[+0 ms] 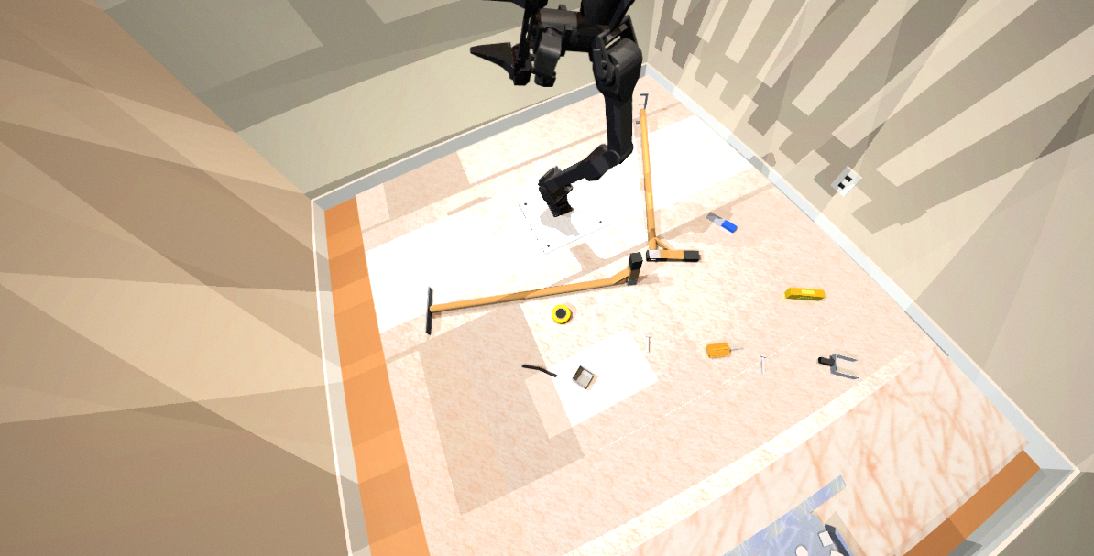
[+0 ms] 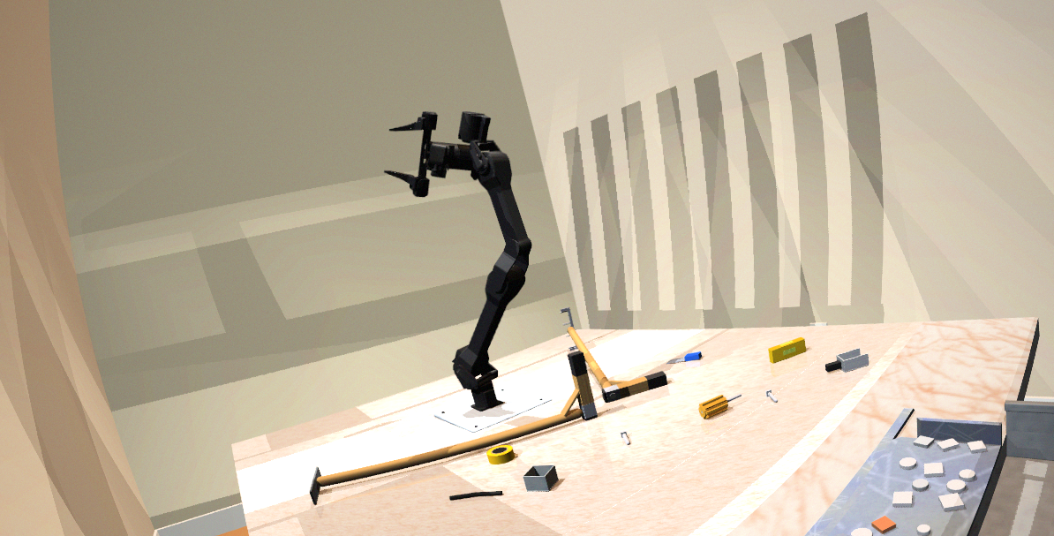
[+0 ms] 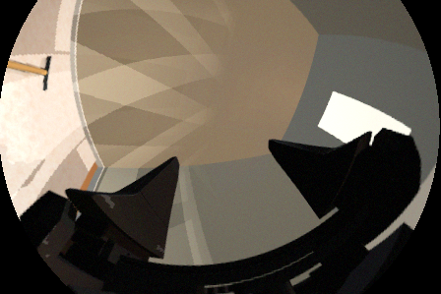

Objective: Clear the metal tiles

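My gripper [image 1: 472,22] [image 2: 387,151] [image 3: 224,152] is open and empty, raised high above the table and pointing left. The long scraper [image 1: 528,294] [image 2: 442,451] [image 3: 30,68] lies on the table, its wooden handle running from a black blade at the left to an upright black-ended grip near the arm's base. The steel bench plate [image 1: 765,538] [image 2: 869,479] is at the lower right, partly cut off. It bears several pale tiles and an orange tile [image 2: 883,524]. The grey catch box [image 2: 1030,433] shows only in part at the right edge.
A second wooden-handled tool [image 1: 648,177] [image 2: 587,358] with a hooked metal end lies beside the arm's base. A tape roll [image 1: 561,313] [image 2: 500,454], small open box [image 1: 583,376] [image 2: 540,478], orange tool [image 1: 717,350] [image 2: 712,406] and yellow block [image 1: 804,293] [image 2: 786,349] are on the table.
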`<state>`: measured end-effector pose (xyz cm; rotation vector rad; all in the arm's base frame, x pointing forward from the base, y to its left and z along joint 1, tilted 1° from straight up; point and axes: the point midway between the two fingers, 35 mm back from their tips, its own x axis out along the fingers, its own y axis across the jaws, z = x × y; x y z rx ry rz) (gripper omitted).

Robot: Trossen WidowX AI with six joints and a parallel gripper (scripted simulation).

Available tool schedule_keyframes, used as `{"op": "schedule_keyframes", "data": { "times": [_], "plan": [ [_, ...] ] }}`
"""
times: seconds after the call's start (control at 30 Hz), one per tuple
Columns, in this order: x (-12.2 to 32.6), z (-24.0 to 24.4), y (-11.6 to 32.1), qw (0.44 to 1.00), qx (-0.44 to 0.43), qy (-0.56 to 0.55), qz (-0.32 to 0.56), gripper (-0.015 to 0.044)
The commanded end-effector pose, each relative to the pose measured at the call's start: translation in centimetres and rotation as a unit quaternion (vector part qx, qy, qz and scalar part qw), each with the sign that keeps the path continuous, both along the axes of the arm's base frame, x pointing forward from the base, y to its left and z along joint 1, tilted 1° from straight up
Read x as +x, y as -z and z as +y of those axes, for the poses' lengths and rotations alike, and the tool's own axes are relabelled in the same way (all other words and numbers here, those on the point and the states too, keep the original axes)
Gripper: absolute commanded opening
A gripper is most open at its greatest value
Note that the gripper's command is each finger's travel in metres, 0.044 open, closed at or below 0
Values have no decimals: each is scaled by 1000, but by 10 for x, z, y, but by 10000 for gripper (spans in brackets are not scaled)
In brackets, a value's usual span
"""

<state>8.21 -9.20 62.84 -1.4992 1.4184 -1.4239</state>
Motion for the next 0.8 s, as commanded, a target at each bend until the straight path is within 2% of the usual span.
{"op": "schedule_keyframes", "data": {
  "times": [0.0,0.77],
  "plan": [
    [-12,-3,1,999,1,-11,-40,440],
    [-50,-14,15,966,19,-84,-245,440]
  ]
}}
